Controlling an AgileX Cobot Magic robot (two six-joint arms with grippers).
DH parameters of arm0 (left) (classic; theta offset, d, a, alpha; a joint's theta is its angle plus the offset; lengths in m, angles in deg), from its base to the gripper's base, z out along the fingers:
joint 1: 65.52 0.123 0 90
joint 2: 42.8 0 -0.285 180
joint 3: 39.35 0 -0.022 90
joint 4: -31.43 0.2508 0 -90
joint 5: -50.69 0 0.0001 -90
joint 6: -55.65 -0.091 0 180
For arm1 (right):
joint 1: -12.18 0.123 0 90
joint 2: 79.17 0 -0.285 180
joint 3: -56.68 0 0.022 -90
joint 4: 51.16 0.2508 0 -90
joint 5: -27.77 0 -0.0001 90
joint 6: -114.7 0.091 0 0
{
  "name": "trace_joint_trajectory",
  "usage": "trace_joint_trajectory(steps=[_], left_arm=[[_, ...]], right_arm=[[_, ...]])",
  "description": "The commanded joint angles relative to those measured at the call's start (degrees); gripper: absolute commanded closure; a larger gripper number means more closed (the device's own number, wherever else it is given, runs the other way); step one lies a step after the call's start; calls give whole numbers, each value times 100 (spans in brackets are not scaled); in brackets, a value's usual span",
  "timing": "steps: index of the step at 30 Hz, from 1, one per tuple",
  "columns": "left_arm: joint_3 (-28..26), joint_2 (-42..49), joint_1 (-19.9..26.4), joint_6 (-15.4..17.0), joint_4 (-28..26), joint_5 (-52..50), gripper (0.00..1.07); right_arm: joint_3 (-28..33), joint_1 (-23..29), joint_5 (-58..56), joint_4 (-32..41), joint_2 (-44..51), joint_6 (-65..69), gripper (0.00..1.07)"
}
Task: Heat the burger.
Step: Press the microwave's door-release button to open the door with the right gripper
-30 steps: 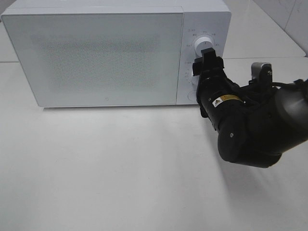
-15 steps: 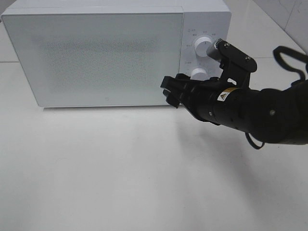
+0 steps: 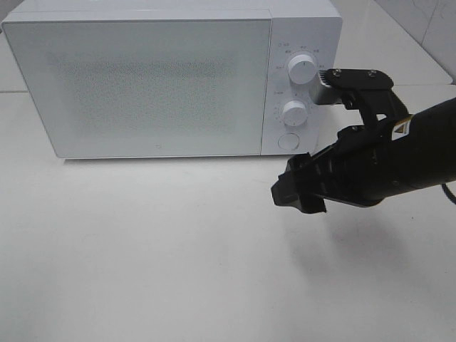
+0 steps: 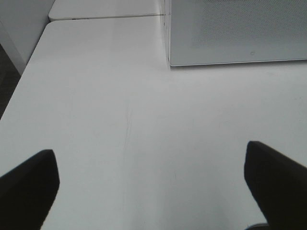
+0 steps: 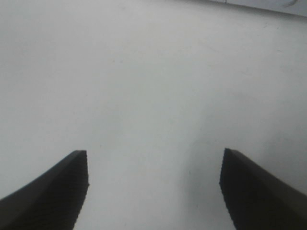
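Burger: can't spot it in any view. It's not on the tabletop (image 3: pixel 178 249) and not in either pincer. My guess is it's sitting inside the microwave, but the door's speckled window shows nothing behind it, so I can't confirm that.

Closest in, the left pincer (image 4: pixel 153 187) is spread wide with nothing between its fingers, hanging low over bare tabletop off the microwave's left front corner. The right pincer (image 3: pixel 296 191) is also parted, a bit less wide, and empty too. Its wrist view shows only white surface between the two ribbed fingers. It hovers above the tabletop just in front of the control panel, tips pointing toward the left side of the overhead view and touching nothing.

Further back is the white microwave (image 3: pixel 142 78) with its door (image 3: pixel 142 43) shut flush. On the panel there's an upper knob (image 3: pixel 302 69), a lower knob (image 3: pixel 293 112) and a round button (image 3: pixel 287 141) under them.

With the door closed and the right arm drawing back from the controls, this reads to me as the end of the set-the-heat/timer step. I can't read the dial markings, so I can't confirm it's already set. If it isn't, the next move needs the right pincer to lift up to a knob, straddle it squarely, pinch it and twist without slipping off.
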Motion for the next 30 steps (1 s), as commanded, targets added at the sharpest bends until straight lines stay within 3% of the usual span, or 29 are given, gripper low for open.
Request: trace_joint_trajectory(steps=[1,9,22,30], left_arm=[[6,143,0,29,-17,-97,9],[6,143,0,29,-17,-97,9],[6,143,0,29,-17,-97,9],[6,143,0,29,-17,-97,9]], right_arm=[[-178,-17,-980,-430,453,29,32],[-596,-17,-2544,-676,1558,80,32],[-756,-40,-3833,-1169,3461,516,32],[-751,-1197,-4337,-1358,4882,642,32]])
